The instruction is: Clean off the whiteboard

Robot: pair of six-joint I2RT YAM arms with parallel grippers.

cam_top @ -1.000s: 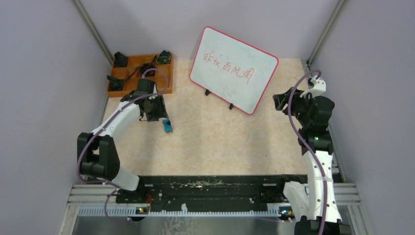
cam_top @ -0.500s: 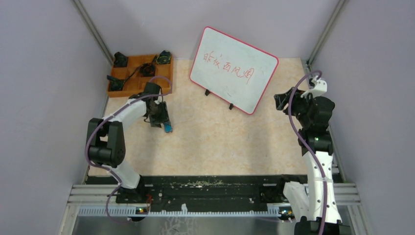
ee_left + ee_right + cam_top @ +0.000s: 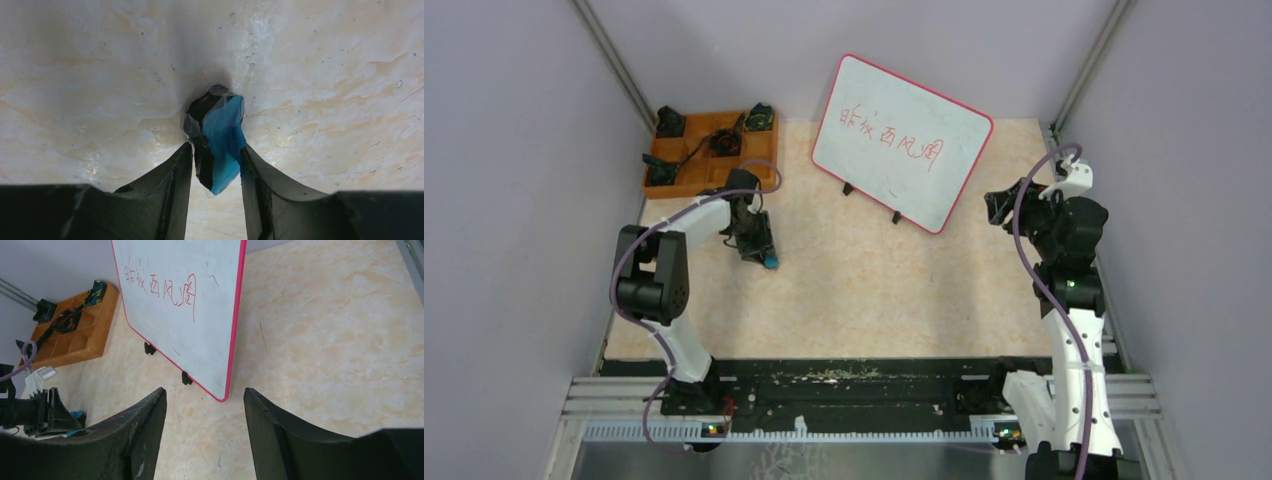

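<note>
The whiteboard (image 3: 902, 140) stands tilted on small black feet at the back centre, red characters across its upper part; the right wrist view shows the whiteboard (image 3: 185, 315) too. A small blue and black eraser (image 3: 770, 261) lies on the table left of centre. My left gripper (image 3: 762, 252) is down over it. In the left wrist view the eraser (image 3: 222, 135) sits between the fingertips (image 3: 186, 152), which have not yet closed on it. My right gripper (image 3: 996, 205) hangs open right of the board, and in its wrist view the right gripper (image 3: 205, 390) holds nothing.
An orange compartment tray (image 3: 709, 186) with several dark objects sits at the back left, just behind my left arm, and the tray (image 3: 75, 347) also shows in the right wrist view. Grey walls close in the table on three sides.
My left gripper moved toward the front right and down onto the eraser, and its jaws narrowed around it. The right arm and the whiteboard have not moved.
</note>
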